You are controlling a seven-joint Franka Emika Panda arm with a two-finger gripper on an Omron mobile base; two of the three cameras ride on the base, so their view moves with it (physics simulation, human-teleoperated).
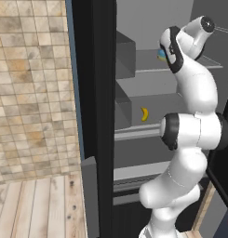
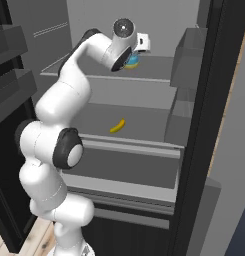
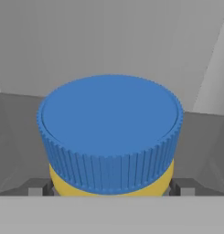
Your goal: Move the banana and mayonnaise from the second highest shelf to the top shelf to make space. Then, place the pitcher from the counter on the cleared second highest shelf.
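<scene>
So the mayonnaise point(image 3: 109, 137) is up on the top shelf point(image 2: 154, 67) now, standing upright near the back, and the hand point(image 2: 136, 50) sits right at it with the fingers point(image 3: 40, 187) spread wide on either side of the jar's yellow band. The hand view has the blue lid sitting big and close between the two tips, and they look clear of the jar rather than pinching it, so it reads as released (the jar seems to be resting on the shelf by itself). Makes sense to park it that far in, it leaves room at the front of the shelf for the next item.

The banana point(image 2: 117, 125) lies flat on the second highest shelf point(image 2: 129, 142), a bit behind the thick pale front rail, well apart from the hand. From the left base view the banana point(image 1: 144, 114) is just left of the arm's elbow. Best guess: jar step is basically done, banana is next, and the pitcher part hasn't started. Backing out straight would avoid clipping the lid
</scene>
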